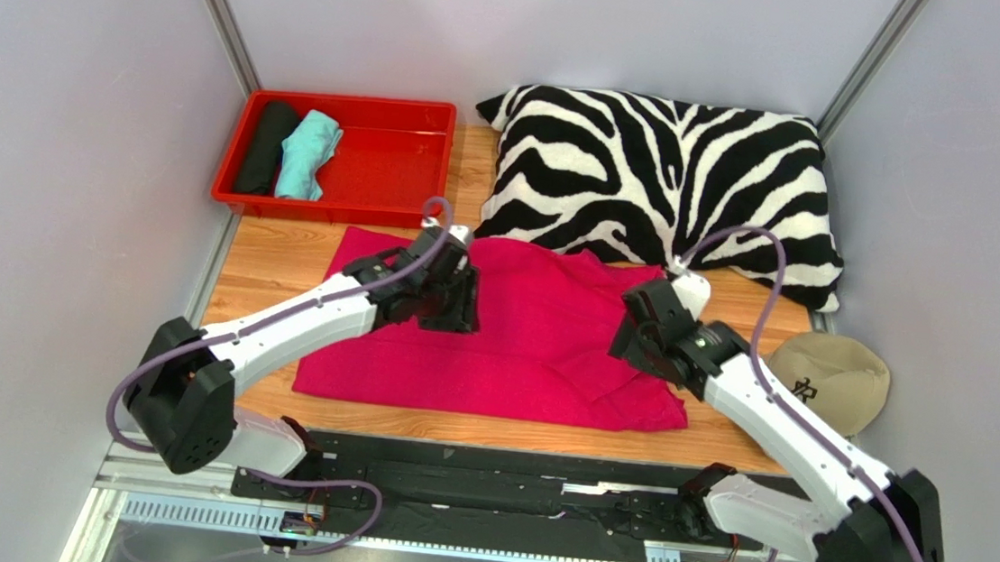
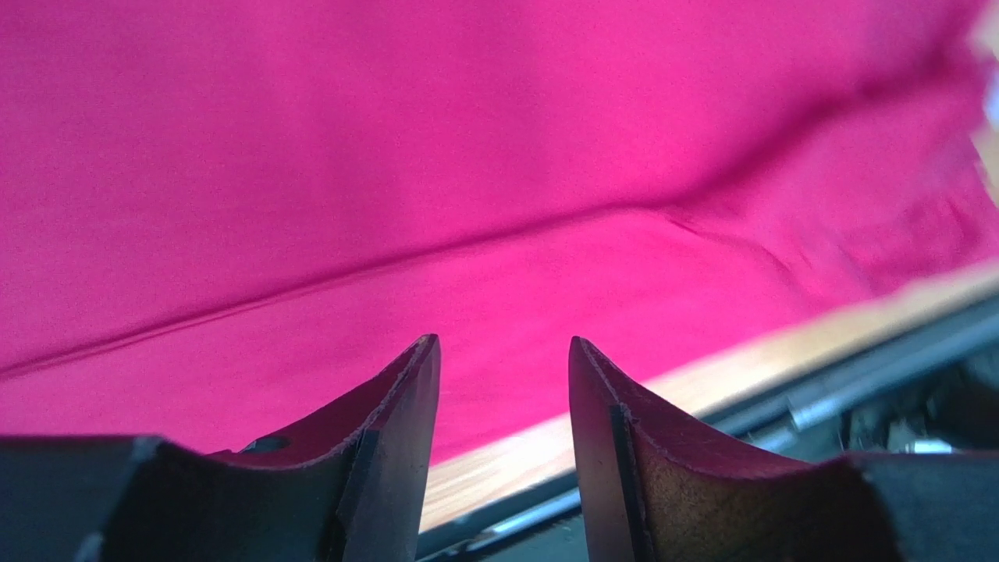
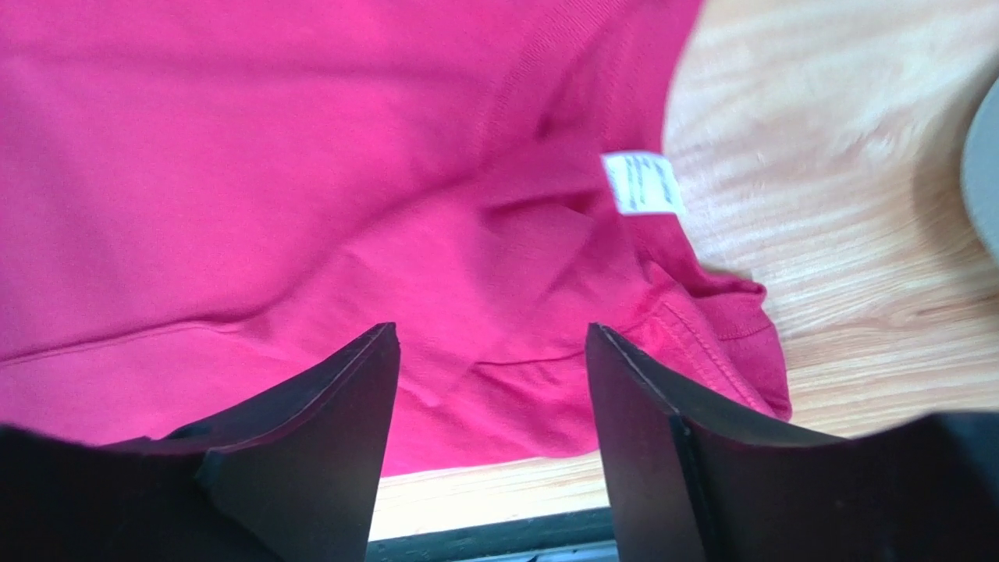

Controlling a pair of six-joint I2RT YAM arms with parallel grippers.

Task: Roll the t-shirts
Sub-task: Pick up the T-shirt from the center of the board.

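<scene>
A hot-pink t-shirt [image 1: 514,337] lies spread flat on the wooden table, folded into a rough rectangle. It fills the left wrist view [image 2: 469,176] and the right wrist view [image 3: 293,176], where its white neck tag [image 3: 641,183] shows. My left gripper [image 1: 452,307] hovers over the shirt's upper left part, open and empty [image 2: 504,386]. My right gripper [image 1: 632,340] hovers over the shirt's right end, open and empty [image 3: 493,386]. A black roll [image 1: 264,147] and a mint-green roll [image 1: 305,153] lie in the red tray [image 1: 395,150].
A zebra-striped pillow [image 1: 663,187] lies at the back, touching the shirt's far edge. A beige cap [image 1: 837,379] sits at the right beside my right arm. Grey walls close in both sides. A black rail runs along the table's near edge.
</scene>
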